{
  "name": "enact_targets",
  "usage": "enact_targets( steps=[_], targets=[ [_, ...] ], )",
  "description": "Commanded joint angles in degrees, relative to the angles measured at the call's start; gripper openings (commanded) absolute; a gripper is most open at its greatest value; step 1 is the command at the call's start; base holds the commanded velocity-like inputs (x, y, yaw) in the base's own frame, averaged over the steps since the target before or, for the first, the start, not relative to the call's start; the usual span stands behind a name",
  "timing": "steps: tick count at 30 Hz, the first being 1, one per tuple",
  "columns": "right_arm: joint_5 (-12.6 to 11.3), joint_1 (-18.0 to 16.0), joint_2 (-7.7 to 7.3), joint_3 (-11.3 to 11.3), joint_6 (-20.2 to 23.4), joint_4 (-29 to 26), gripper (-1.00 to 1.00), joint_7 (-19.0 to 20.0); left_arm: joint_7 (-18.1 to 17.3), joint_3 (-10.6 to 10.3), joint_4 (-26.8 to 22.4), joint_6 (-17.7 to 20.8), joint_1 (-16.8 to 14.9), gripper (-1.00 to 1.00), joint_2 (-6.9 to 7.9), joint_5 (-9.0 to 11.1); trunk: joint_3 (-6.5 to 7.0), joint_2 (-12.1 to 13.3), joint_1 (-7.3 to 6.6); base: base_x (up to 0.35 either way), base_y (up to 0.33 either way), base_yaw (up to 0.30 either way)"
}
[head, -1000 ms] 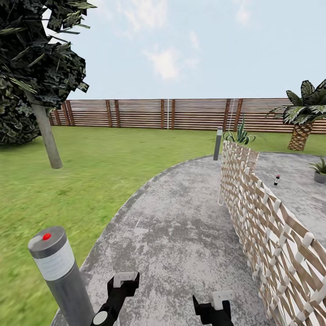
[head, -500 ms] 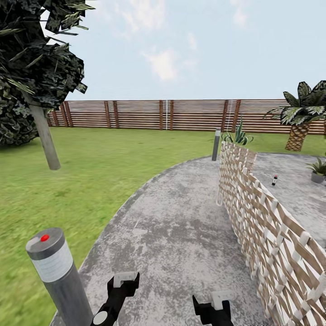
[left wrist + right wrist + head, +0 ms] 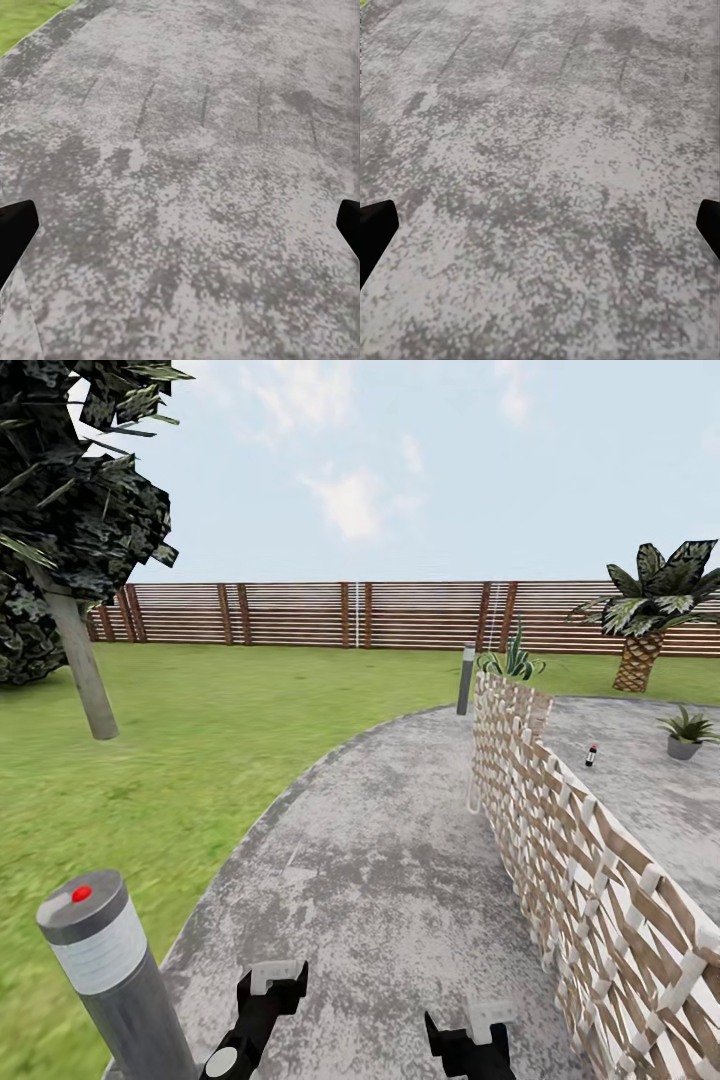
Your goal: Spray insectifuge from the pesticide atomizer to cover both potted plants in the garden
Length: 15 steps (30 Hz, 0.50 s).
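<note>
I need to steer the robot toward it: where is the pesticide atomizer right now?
In the head view, the small dark bottle with a white spray head stands on the grey paved patio at right, beyond the woven wicker screen, left of the grey-potted plant.

Open paved patio (image 3: 400,860) stretches straight ahead of both grippers, the left gripper (image 3: 272,985) and right gripper (image 3: 478,1025) hanging low over bare mottled stone with their fingers spread wide, as both wrist views confirm, and nothing between them. On the right a long woven wicker screen (image 3: 580,850) walls off that side, and beyond it, well apart from the arms, stand the pesticide atomizer (image 3: 591,756) and one potted plant (image 3: 685,732) on the paving. On the left a grey bollard lamp (image 3: 110,970) stands close beside the left arm at the patio's edge, with open lawn (image 3: 200,740) beyond and a second bollard (image 3: 465,678) at the screen's far end.
</note>
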Motion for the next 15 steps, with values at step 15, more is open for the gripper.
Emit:
enact_targets(
  steps=[15],
  targets=[
    [-0.03,0.01,0.00,0.00,0.34,-0.12,1.00,0.03,-0.02,-0.06,0.03,-0.17,-0.02,1.00,0.01,0.14,-0.05,-0.02,-0.01,0.160,0.059,0.000]
  ],
)
